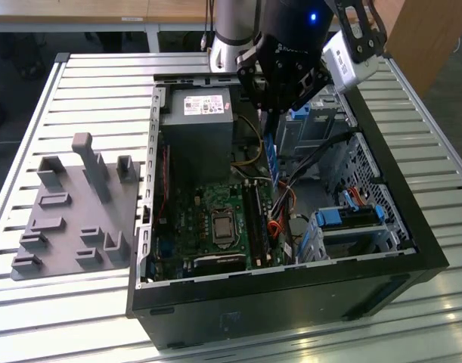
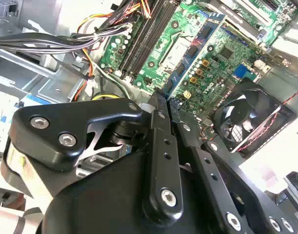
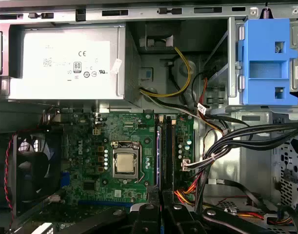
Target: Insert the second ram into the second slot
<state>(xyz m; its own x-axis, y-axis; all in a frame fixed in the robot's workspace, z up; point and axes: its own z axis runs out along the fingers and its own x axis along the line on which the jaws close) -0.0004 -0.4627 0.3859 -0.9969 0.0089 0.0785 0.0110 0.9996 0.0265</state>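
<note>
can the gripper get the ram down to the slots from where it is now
Likely yes: the gripper, shut on the ram, hangs over the open case. The slots lie bare from above, and the cables run beside them, not across.

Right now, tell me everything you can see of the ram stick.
The ram is a thin, flat blue circuit board with small black chips on its face. The gripper is shut on it, pinching both faces. It is held on edge above the motherboard, roughly parallel to the dark slots, not seated in any.
</note>
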